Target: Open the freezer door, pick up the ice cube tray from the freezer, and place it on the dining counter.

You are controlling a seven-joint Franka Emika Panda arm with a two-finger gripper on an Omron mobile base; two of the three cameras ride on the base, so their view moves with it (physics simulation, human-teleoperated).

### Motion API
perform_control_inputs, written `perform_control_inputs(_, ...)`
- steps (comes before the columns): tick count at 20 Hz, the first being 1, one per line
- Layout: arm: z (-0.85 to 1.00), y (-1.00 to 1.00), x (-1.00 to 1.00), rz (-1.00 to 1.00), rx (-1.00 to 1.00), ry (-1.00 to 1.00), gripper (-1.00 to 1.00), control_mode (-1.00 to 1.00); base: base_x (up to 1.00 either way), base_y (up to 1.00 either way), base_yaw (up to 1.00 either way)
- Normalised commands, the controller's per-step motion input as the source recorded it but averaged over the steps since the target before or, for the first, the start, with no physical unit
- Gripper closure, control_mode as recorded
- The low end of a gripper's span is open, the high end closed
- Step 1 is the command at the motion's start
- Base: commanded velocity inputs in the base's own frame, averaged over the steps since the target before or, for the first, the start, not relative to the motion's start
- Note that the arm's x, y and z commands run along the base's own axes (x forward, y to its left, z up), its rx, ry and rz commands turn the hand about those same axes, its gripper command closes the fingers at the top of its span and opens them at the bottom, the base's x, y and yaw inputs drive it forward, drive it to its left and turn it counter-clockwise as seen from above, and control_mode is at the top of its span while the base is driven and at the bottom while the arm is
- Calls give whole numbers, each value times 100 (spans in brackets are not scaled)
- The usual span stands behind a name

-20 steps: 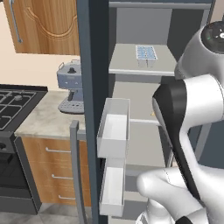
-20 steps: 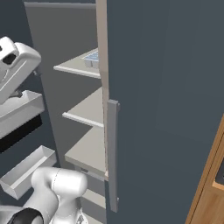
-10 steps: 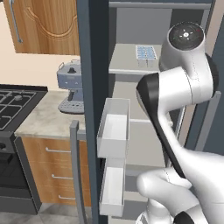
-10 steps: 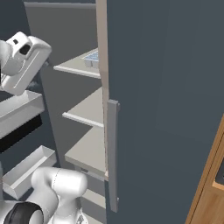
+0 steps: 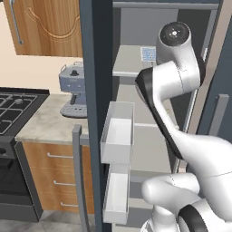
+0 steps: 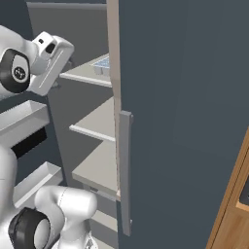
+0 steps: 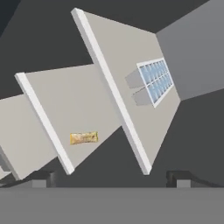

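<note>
The ice cube tray (image 7: 154, 80) lies toward the back of the freezer's upper shelf (image 7: 127, 70), and a small tan food piece (image 7: 83, 138) lies on the shelf below. The freezer door (image 5: 96, 90) stands open with its white bins (image 5: 117, 133) facing in. The tool (image 7: 112, 178) hovers in front of the shelves, well apart from the tray, fingers spread wide and holding nothing.

Matt light-grey shelves (image 7: 131, 65) ahead of the gripper (image 7: 111, 177), smooth as painted plastic, with the ice cube tray (image 7: 155, 80) on the upper one showing a pale-blue grid in a white frame. Lower down, a small tan food piece (image 7: 84, 138) with a mottled, wrapper-like sheen. Off to the side, matt slate freezer door (image 5: 97, 90) with smooth white plastic-looking bins (image 5: 118, 133).
</note>
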Motion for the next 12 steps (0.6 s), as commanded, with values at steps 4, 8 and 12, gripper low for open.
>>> perform_control_inputs(4,0,-13,60,0,0,0,-100,-100,0,0,0)
perform_control_inputs(8,0,-3,58,0,0,0,-100,-100,0,0,0)
perform_control_inputs(12,0,0,61,0,0,0,-100,-100,0,0,0)
